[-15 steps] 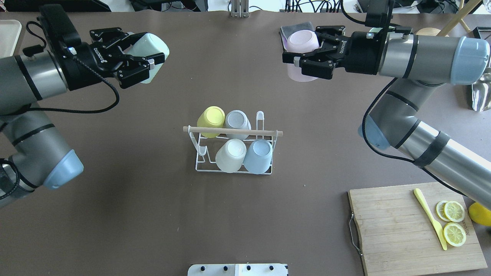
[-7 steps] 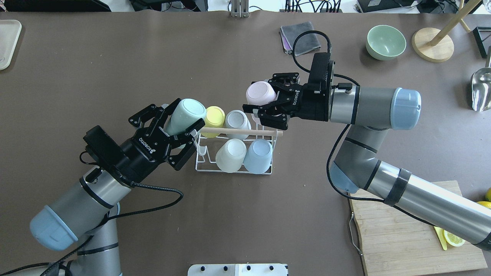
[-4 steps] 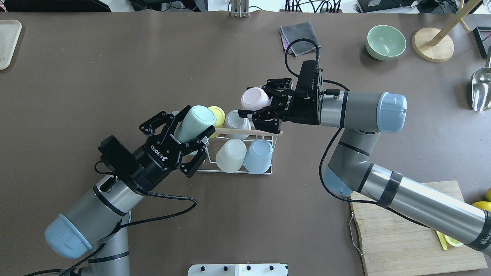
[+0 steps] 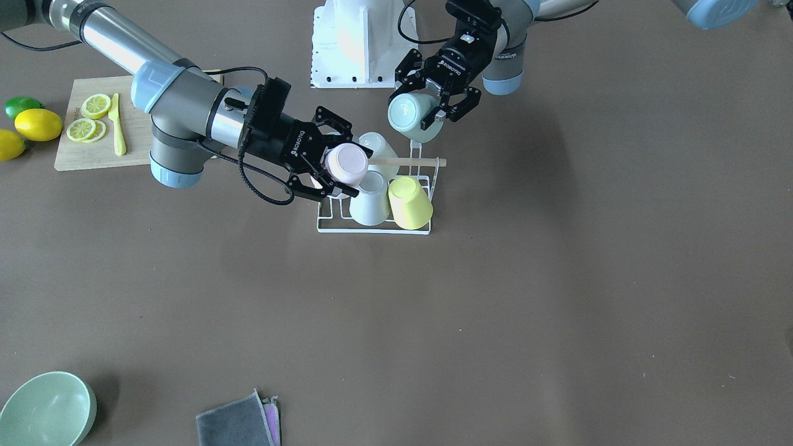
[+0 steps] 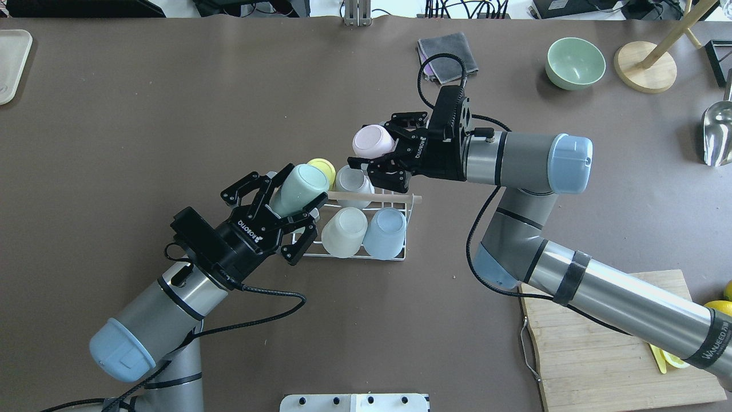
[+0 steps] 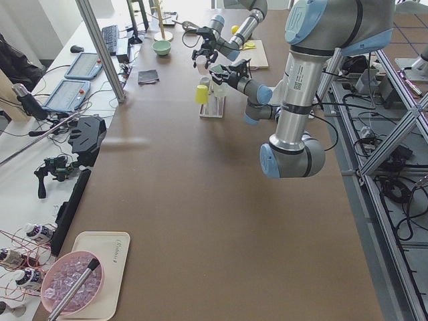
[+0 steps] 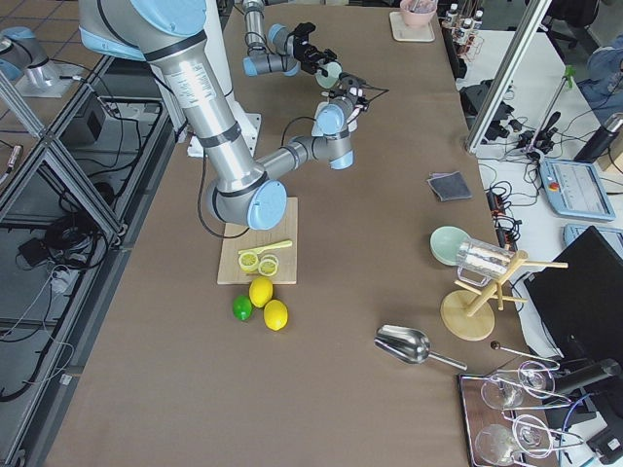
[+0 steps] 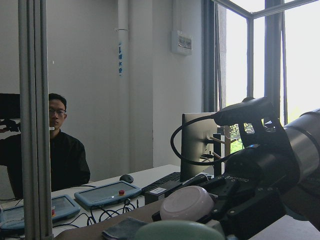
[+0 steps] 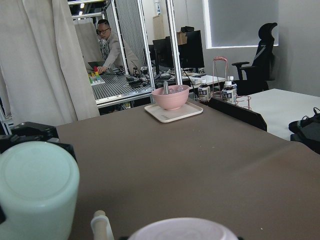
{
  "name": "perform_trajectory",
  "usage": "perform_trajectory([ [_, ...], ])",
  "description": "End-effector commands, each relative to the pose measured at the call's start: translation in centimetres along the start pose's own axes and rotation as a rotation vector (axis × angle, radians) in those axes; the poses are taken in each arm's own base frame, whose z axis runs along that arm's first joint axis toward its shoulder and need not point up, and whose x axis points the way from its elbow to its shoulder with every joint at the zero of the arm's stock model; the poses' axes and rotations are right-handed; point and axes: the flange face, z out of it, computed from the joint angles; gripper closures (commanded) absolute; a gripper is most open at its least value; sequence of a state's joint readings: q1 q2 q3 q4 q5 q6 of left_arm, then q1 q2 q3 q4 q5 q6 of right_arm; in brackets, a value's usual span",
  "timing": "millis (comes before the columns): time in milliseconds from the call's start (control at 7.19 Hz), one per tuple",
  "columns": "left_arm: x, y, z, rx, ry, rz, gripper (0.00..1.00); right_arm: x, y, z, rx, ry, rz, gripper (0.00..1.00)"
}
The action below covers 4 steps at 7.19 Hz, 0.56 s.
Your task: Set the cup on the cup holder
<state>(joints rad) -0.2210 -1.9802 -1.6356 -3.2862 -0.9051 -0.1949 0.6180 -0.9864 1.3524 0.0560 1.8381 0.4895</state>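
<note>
The left gripper (image 5: 295,193) clasps a pale mint-green cup (image 5: 302,183) by its side wall, tilted over the left end of the small white wire cup holder with a wooden dowel bar (image 5: 380,197) on the desk. The right gripper (image 4: 348,171) clasps a pale pink cup (image 4: 347,162) over its far side. Both cups look light, stiff and smooth, so holding the wall leaves the mouth free; if a prong is touched, I cannot tell.

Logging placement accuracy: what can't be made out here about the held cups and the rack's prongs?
- Overhead: mint cup and left gripper cover the cup holder's left end.
- Front-facing: pink cup and right gripper cover its corner below them.
- Side views: prongs too small.
- Wrist views: cup holder largely below the frame.
</note>
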Motion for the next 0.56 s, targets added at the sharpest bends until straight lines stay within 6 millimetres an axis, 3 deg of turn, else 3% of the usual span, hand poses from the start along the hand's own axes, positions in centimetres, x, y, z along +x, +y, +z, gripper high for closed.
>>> perform_trajectory([
  [0,0.01,0.68,0.05,-0.010,-0.001,0.006,1.00,0.34,0.36,0.20,-0.006,0.011,-0.008,1.00],
  [417,-0.20,1.41,0.11,-0.020,-0.006,0.016,1.00,0.50,0.62,0.01,-0.011,0.011,-0.018,1.00],
])
